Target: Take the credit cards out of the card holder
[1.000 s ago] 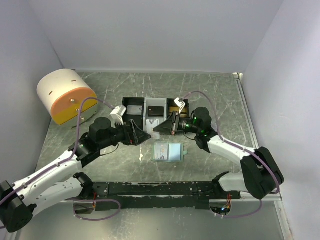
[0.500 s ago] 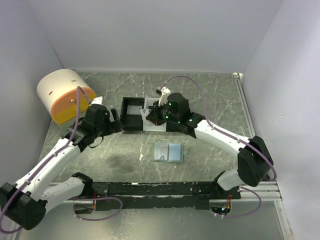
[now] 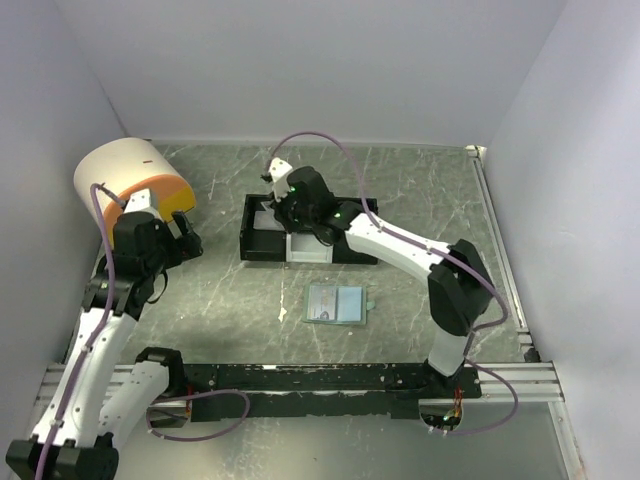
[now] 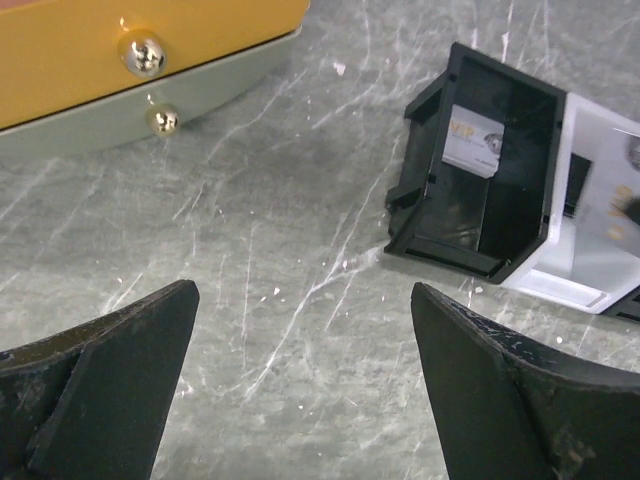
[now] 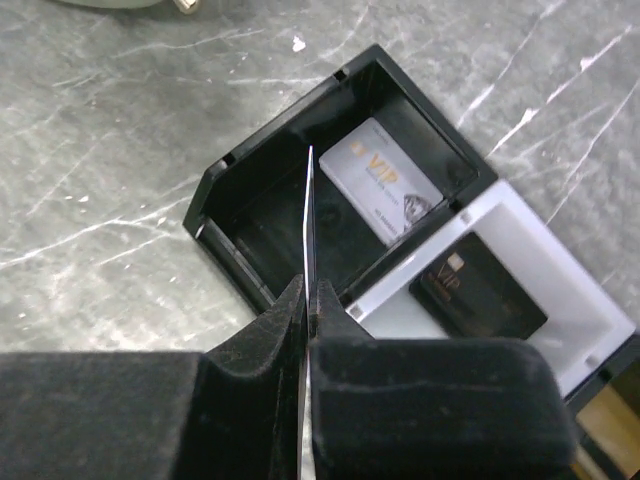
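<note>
- Right fingers [image 5: 292,312] pinch a card [image 5: 310,215] edge-on above the tray's [image 5: 215,185] black end compartment.
- Left fingers [image 4: 120,345] are spread apart, left of the tray.
- Card holder [image 3: 335,304] lies open near the tray, on the arms' side.

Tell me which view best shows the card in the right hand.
Right wrist: the card stands edge-on, pinched by the right hand above the tray. Top view: the hand hides it. Left wrist: the card's pale face shows at the right edge.
</note>
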Tool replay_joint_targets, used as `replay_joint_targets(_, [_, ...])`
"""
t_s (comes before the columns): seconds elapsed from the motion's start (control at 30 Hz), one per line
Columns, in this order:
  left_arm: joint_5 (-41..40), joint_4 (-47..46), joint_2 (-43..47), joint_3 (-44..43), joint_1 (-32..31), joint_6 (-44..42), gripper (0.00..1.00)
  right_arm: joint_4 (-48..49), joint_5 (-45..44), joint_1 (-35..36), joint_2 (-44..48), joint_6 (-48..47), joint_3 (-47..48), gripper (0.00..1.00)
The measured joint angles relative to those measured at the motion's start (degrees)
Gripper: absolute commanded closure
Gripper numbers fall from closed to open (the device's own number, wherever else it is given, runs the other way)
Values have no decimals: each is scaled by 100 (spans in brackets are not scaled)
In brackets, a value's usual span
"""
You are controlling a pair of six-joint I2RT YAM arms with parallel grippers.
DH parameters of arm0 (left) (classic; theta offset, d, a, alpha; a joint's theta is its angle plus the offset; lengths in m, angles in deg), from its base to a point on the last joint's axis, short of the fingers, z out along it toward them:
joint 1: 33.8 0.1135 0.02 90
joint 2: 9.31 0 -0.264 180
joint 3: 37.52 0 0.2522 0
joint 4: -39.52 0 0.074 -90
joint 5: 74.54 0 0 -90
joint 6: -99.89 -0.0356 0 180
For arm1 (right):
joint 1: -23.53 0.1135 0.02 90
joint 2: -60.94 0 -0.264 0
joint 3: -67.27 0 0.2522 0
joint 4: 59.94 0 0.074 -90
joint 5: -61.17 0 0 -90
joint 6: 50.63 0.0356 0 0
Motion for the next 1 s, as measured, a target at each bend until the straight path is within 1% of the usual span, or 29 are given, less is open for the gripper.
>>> replay_joint_targets(0.13, [-2,-98,420,127,0,-76,1,-170,-92,116,-575,-555,625,100])
replay_joint_targets(0.37, [-229,-92,509,153,0,-92,0,-243,-278,313,-1377,-1685,1180,100])
replay_joint_targets(0.57, [-350,-92,629,153,0,-103,0,-361,-584,348,-2149,-2673,1840,100])
replay_joint_targets(0.8, [-367,-90,625,153,0,-118,0,-492,-1021,345,-2494,-3711,2011,100])
replay_joint_targets(1.0, [-367,-92,627,153,0,-136,0,-481,-1121,352,-2568,-4089,2120,100])
